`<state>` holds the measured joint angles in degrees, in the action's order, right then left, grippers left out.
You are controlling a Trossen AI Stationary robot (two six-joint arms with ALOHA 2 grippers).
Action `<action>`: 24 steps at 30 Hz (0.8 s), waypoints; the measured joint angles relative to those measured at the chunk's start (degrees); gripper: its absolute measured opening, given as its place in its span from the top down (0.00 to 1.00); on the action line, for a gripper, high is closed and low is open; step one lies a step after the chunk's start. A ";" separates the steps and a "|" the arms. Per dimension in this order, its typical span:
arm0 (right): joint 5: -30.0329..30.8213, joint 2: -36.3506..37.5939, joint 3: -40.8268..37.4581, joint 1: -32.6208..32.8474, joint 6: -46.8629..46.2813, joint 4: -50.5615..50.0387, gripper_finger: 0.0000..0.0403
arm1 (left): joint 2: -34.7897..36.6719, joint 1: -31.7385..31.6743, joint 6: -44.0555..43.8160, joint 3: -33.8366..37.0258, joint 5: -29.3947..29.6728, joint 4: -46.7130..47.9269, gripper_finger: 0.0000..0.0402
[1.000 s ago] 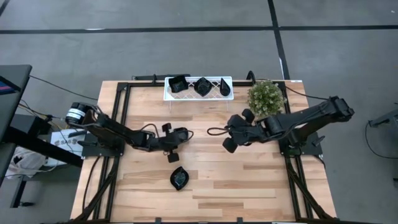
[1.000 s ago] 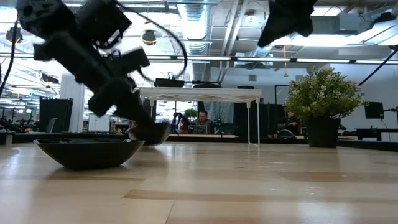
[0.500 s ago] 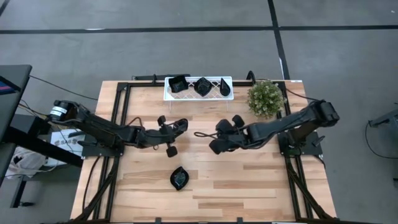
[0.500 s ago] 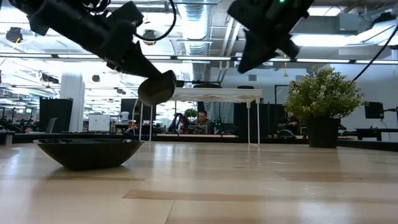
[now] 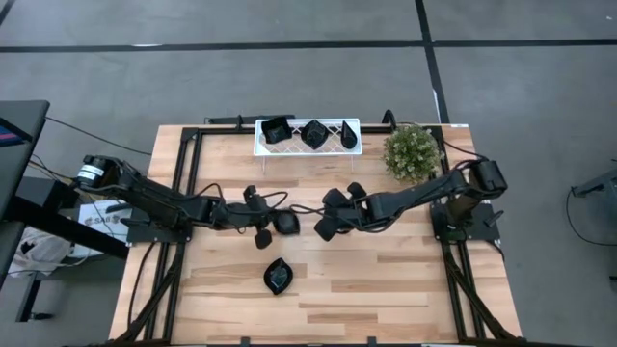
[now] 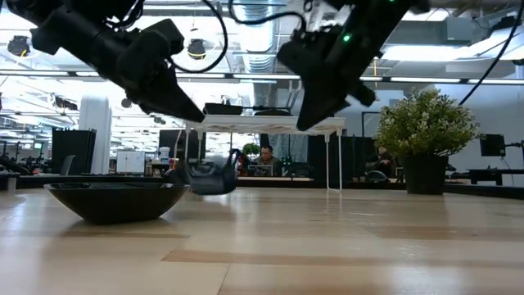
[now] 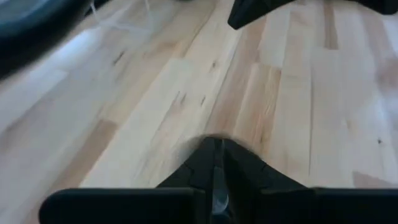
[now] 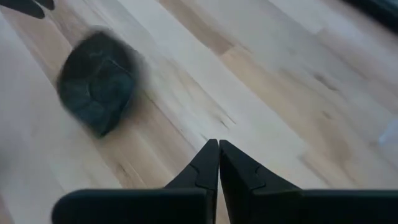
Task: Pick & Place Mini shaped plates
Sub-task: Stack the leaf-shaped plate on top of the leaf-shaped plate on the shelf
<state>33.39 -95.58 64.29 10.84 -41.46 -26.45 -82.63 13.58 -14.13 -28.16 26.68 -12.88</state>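
A small black plate (image 5: 285, 224) sits at the table's middle, blurred in the low view (image 6: 205, 179) and in the right wrist view (image 8: 96, 81). My left gripper (image 5: 271, 220) hangs just left of it and above it (image 6: 190, 113), fingers together (image 7: 214, 152), holding nothing. My right gripper (image 5: 320, 230) slants down from the right, shut and empty (image 8: 217, 149), above the table (image 6: 309, 121). A leaf-shaped black plate (image 5: 277, 276) rests on its underside near the front (image 6: 115, 201). Three more black plates stand in the white tray (image 5: 307, 146).
The white tray stands on thin legs at the far edge. A potted plant (image 5: 412, 151) is at the far right (image 6: 426, 131). Black frame rails (image 5: 188, 173) run along the left and right sides. Bare wood lies in front of the leaf plate and to its right.
My left gripper rose from the table with the small plate, then let go; the plate has fallen to the tabletop below it. My right gripper has come down and toward the table's left, closing in on the middle, still shut.
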 joint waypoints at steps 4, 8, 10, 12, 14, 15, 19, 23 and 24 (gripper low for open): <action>-0.69 -2.46 0.00 -0.74 -0.05 1.85 0.98 | -0.01 -0.01 -2.68 1.09 -1.13 -0.31 0.95; -1.01 -2.86 0.02 -0.77 -0.08 1.97 0.98 | -0.02 0.15 -2.90 1.22 -2.77 -0.48 0.98; -1.13 -2.82 0.02 -0.77 -0.07 2.00 0.98 | -0.02 0.15 -3.06 1.22 -2.78 -0.46 0.98; -1.22 -2.61 0.02 -0.77 -0.01 2.19 0.98 | -0.02 0.14 -4.15 1.23 -3.01 -0.34 0.98; -1.22 -2.60 0.02 -0.77 -0.01 2.23 0.98 | -0.02 -0.07 -7.18 1.59 -4.26 -0.21 0.97; -1.22 -2.60 0.02 -0.77 0.00 2.14 0.98 | -0.02 -0.45 -10.10 1.93 -5.31 0.06 0.97; -1.92 -2.61 0.02 -0.48 0.01 2.13 0.98 | -0.02 -3.03 -30.43 3.97 -12.67 0.37 0.96; -1.97 -2.59 0.02 0.10 0.14 2.16 0.98 | -0.04 -3.30 -41.04 5.54 -18.32 -0.09 0.93; -2.08 -2.59 0.02 0.27 0.61 2.16 0.98 | -0.04 -3.01 -42.32 5.57 -18.98 -0.09 0.92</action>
<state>31.31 -98.17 64.31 11.11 -40.85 -24.29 -82.67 10.58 -56.45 -22.59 7.69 -12.97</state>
